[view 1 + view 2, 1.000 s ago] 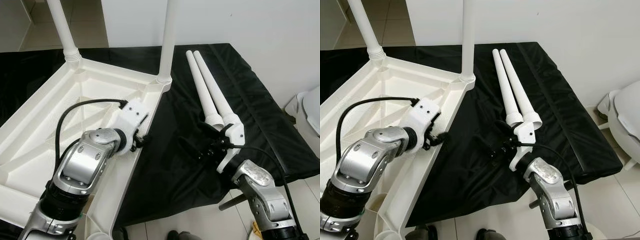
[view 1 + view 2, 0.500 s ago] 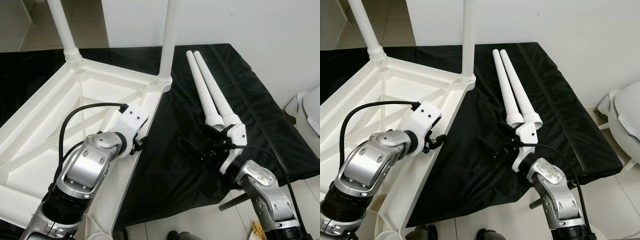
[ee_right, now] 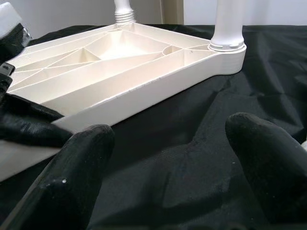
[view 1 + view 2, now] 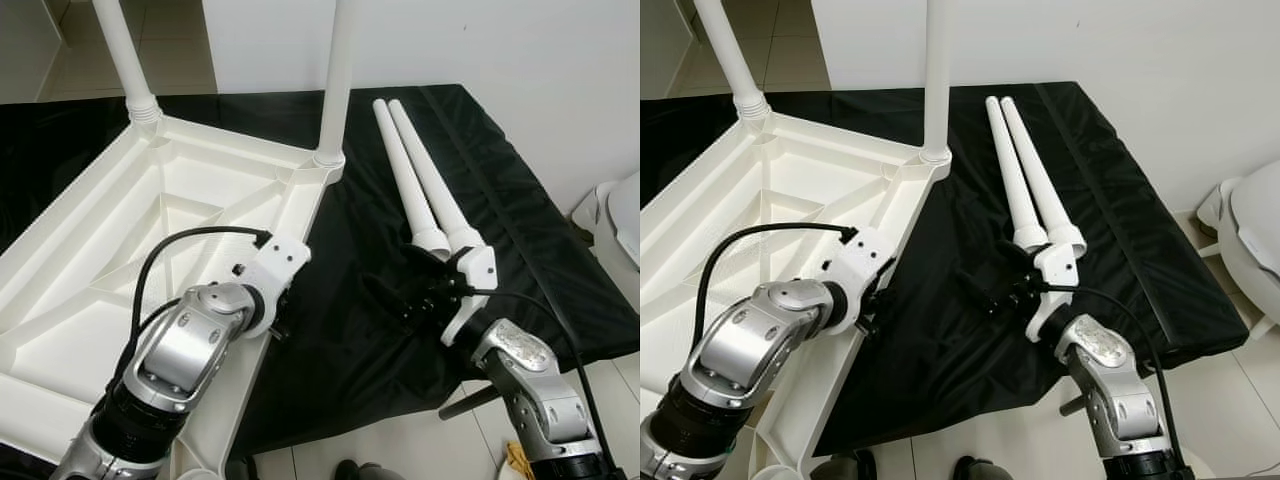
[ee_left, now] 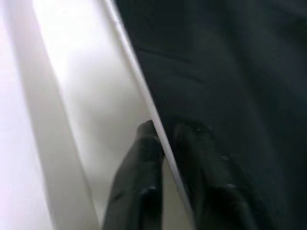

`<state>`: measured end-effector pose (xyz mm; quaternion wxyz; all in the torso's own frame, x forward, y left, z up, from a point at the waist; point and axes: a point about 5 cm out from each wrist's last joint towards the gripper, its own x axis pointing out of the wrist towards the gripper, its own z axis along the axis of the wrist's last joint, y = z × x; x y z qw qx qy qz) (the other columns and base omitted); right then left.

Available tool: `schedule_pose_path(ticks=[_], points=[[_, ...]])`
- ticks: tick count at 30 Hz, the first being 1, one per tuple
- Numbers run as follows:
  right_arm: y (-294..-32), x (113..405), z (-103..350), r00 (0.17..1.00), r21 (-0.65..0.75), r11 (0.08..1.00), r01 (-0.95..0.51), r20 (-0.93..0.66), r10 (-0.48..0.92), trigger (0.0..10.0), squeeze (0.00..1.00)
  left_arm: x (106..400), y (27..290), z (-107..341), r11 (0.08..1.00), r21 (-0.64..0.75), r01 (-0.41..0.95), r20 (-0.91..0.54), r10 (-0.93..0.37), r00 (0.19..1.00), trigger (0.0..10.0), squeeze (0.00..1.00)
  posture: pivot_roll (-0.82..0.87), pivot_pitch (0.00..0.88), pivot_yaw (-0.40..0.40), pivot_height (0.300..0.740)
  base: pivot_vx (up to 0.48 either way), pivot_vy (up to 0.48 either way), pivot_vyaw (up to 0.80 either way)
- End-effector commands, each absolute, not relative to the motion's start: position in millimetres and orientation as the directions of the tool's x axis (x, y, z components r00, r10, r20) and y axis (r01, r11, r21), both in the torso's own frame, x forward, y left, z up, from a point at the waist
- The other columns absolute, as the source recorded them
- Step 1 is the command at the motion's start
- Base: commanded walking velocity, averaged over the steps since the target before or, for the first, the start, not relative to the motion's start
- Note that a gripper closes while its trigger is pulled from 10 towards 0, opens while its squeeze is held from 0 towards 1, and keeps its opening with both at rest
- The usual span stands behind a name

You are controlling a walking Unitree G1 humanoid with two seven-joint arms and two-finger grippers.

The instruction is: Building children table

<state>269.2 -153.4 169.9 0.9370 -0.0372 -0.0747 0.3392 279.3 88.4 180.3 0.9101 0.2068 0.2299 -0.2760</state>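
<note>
While the white tabletop (image 4: pixel 120 250) lay upside down on the black cloth (image 4: pixel 520 230), w/ ribbed underside up, two legs (image 4: pixel 335 80) stood fitted in its far corners and two loose legs (image 4: pixel 415 180) lay side by side on the cloth to its right, wide ends toward the robot. L gripper (image 5: pixel 165 132) sat at the tabletop's right edge, approx. midway along; fingers (image 5: pixel 139 158) nearly closed, one each side of the thin rim, so it was pinching the rim w/ the inner finger over white plastic and the outer over cloth. R gripper (image 4: pixel 405 295) hovered low over the cloth just short of the loose legs' wide ends, between them and the tabletop edge; fingers (image 3: pixel 81 167) spread wide, holding nothing. White fixture (image 4: pixel 1250 225) stood on the floor at far right, beyond the cloth.
</note>
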Motion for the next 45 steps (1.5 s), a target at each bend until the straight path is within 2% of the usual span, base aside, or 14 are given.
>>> schedule_pose_path(ticks=[1,8,19,20,21,25,26,31,35,36,39,41,44,45], points=[[-154,266,169,0.763,-0.116,0.77,-0.628,0.107,0.638,10.0,0.0,283,87,178,0.759,0.266,0.594,-0.529,-0.401,0.748,0.0,0.0,-0.02,0.16,-0.001,0.74,0.0,0.0,0.0],[-151,265,168,0.764,-0.107,0.771,-0.628,0.108,0.636,10.0,0.0,307,76,173,0.815,0.297,0.497,-0.466,-0.331,0.821,0.0,0.0,-0.03,0.157,-0.003,0.74,0.0,0.0,0.0],[-147,266,167,0.767,-0.101,0.775,-0.624,0.112,0.632,10.0,0.0,332,56,188,0.873,0.235,0.428,-0.381,-0.322,0.867,0.0,0.0,-0.04,0.151,-0.004,0.74,0.0,0.0,0.0],[-146,266,168,0.767,-0.101,0.775,-0.624,0.113,0.632,10.0,0.0,337,53,190,0.882,0.228,0.412,-0.362,-0.316,0.877,2.9,0.0,-0.04,0.151,-0.004,0.74,0.0,0.0,0.0],[-146,266,168,0.767,-0.101,0.776,-0.622,0.116,0.631,10.0,0.0,341,49,192,0.888,0.231,0.398,-0.345,-0.308,0.887,10.0,0.0,-0.04,0.15,-0.001,0.74,0.0,0.0,0.0],[-145,266,168,0.769,-0.101,0.778,-0.62,0.12,0.628,10.0,0.0,346,45,194,0.892,0.236,0.385,-0.317,-0.304,0.899,10.0,0.0,-0.05,0.15,0.001,0.74,0.0,0.0,0.0],[-145,265,168,0.77,-0.1,0.779,-0.619,0.121,0.627,10.0,0.0,346,43,196,0.888,0.227,0.4,-0.312,-0.323,0.894,10.0,1.0,-0.05,0.151,0.002,0.74,0.0,0.0,0.0],[-144,263,167,0.772,-0.094,0.782,-0.616,0.122,0.623,10.0,0.0,344,39,216,0.87,0.173,0.461,-0.222,-0.421,0.879,10.0,1.0,-0.05,0.157,0.005,0.74,0.0,0.0,0.0],[-143,263,166,0.774,-0.091,0.784,-0.614,0.121,0.621,10.0,0.0,345,41,233,0.874,0.181,0.45,-0.158,-0.426,0.891,10.0,1.0,-0.04,0.161,0.003,0.74,0.0,0.0,0.0],[-143,264,166,0.775,-0.087,0.785,-0.614,0.122,0.62,10.0,0.0,344,43,242,0.875,0.186,0.448,-0.132,-0.43,0.893,10.0,0.0,-0.04,0.161,0.003,0.74,0.0,0.0,0.0],[-140,265,166,0.774,-0.081,0.784,-0.616,0.125,0.621,10.0,0.0,346,54,257,0.889,0.201,0.411,-0.1,-0.398,0.912,10.0,0.0,-0.03,0.161,0.001,0.74,0.0,0.0,0.0],[-140,265,167,0.773,-0.082,0.783,-0.616,0.126,0.621,10.0,0.0,350,70,260,0.915,0.239,0.325,-0.091,-0.312,0.946,10.0,0.0,-0.03,0.161,0.001,0.74,0.0,0.0,0.0],[-139,266,167,0.774,-0.083,0.784,-0.616,0.126,0.621,10.0,0.0,351,75,262,0.922,0.254,0.294,-0.087,-0.281,0.956,10.0,0.0,-0.03,0.161,0.001,0.74,0.0,0.0,0.0],[-140,266,167,0.774,-0.083,0.785,-0.614,0.127,0.62,10.0,0.0,352,86,261,0.927,0.271,0.261,-0.1,-0.242,0.965,10.0,0.0,-0.03,0.16,0.002,0.74,0.0,0.0,0.0]])
